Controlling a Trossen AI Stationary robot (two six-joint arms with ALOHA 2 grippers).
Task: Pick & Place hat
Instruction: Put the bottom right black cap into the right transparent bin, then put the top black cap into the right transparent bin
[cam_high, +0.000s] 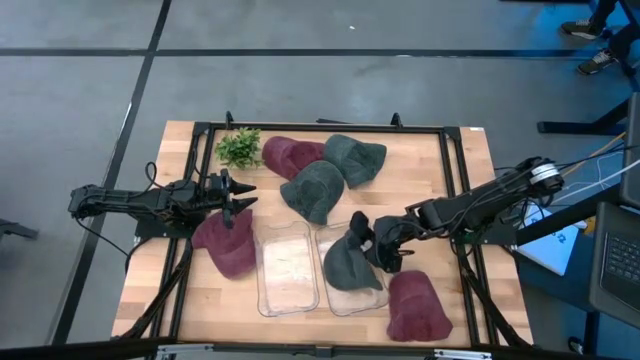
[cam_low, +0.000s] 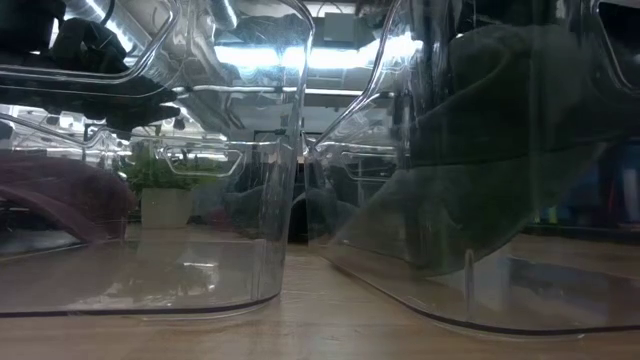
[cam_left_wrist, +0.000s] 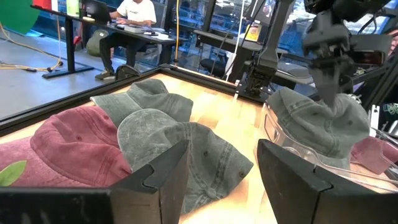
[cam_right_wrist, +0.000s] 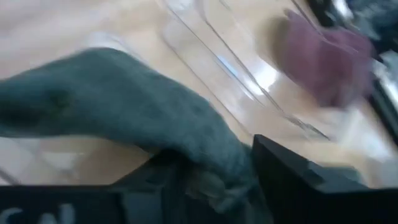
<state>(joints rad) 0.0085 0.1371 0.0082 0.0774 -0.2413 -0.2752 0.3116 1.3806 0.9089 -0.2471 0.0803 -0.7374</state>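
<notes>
A grey-green hat (cam_high: 347, 264) lies in the right one of two clear bins (cam_high: 352, 300), also seen in the low view (cam_low: 480, 150). My right gripper (cam_high: 374, 246) hangs over the hat's right side, slanting down, its fingers apart with hat cloth between them (cam_right_wrist: 211, 155). In the left wrist view the right gripper (cam_left_wrist: 331, 84) stands over the hat's raised top. My left gripper (cam_high: 240, 197) waits open and level at the table's left, above a maroon hat (cam_high: 228, 246). My right gripper comes at the grey-green hat from above and from the table's right, slanting down. A raised fold of the hat's cloth (cam_right_wrist: 217, 165) sits between its parted fingers (cam_right_wrist: 292, 180). I cannot tell whether they touch it. The rest of the hat lies in the right bin.
The left clear bin (cam_high: 288, 268) stands beside the right one. Another maroon hat (cam_high: 416, 306) lies at the near right. A maroon hat (cam_high: 290, 155), two grey-green hats (cam_high: 356, 158) (cam_high: 314, 190) and a small plant (cam_high: 240, 147) sit at the far side. A black frame (cam_high: 455, 170) edges the table.
</notes>
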